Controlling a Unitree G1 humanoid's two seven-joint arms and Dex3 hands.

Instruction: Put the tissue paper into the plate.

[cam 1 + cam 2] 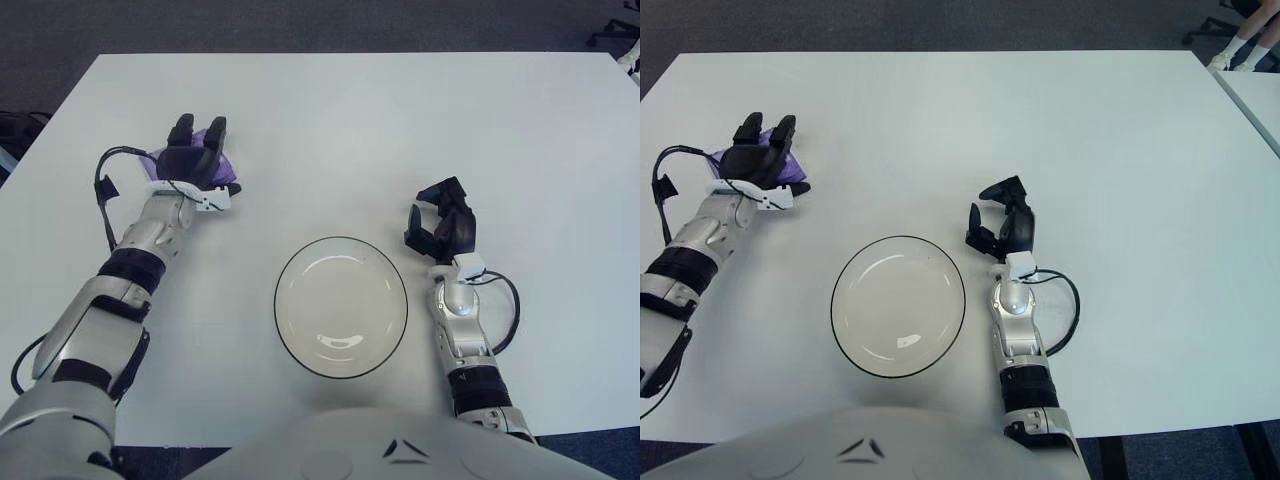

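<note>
Nearest us, the robot's torso is cut off at the bottom edge. Just beyond it the plate (341, 308) sits empty near the table's (400, 120) front edge: pale, round, dark rim. Right hand (443, 225) shows just right of the plate, fingers curled loosely, holding nothing. Farther out on the left, the left hand (192, 163) covers the tissue paper (222, 166); we only see purple bits poking out around the black fingers, so its shape is hard to make out. Fingers are open over it, well apart from the plate. Right eye view alone shows a second table edge at far right.
</note>
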